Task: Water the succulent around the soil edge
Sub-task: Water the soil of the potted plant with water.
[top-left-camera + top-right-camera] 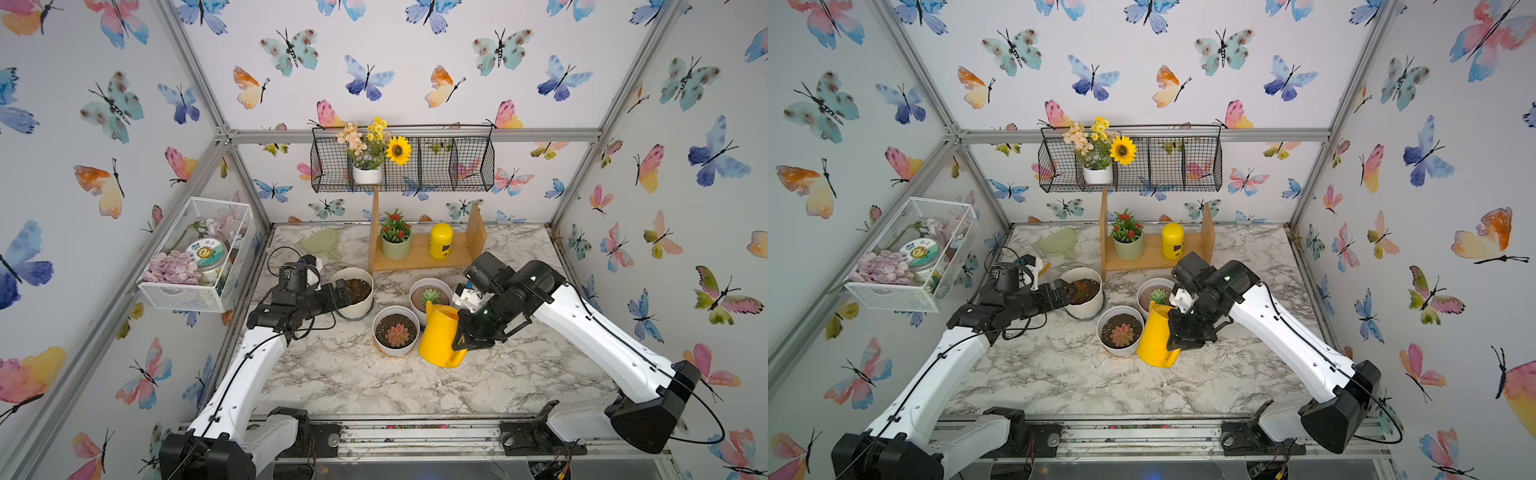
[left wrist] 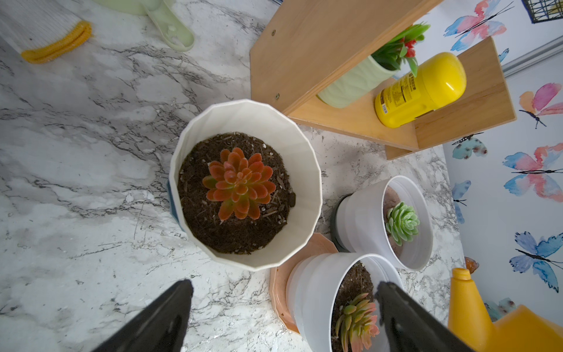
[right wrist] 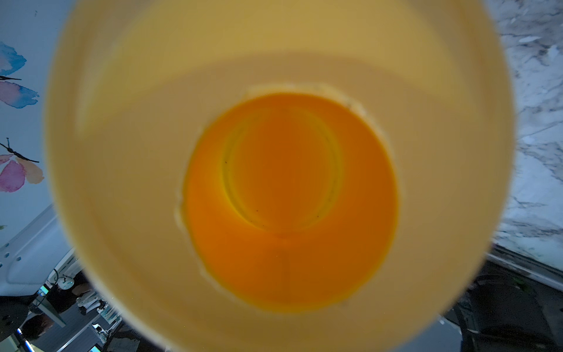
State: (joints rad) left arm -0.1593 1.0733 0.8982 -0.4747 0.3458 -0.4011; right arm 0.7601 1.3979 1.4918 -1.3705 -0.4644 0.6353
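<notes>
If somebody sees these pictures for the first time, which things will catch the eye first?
The yellow watering can stands out, gripped by the right gripper near the middle of the marble table. Left of it, the open left gripper hovers at the cream ribbed pot holding the orange-red succulent. Bright butterfly wallpaper covers the walls.

In both top views the left pincer (image 1: pixel 344 294) overhangs the cream ribbed pot (image 1: pixel 360 311) but the succulent (image 2: pixel 239 184) still shows. The right wrist view is mostly the yellow watering can (image 3: pixel 289 195), blurred. The pink rosette's white pot (image 2: pixel 316 292) runs off the left wrist view's edge.
</notes>
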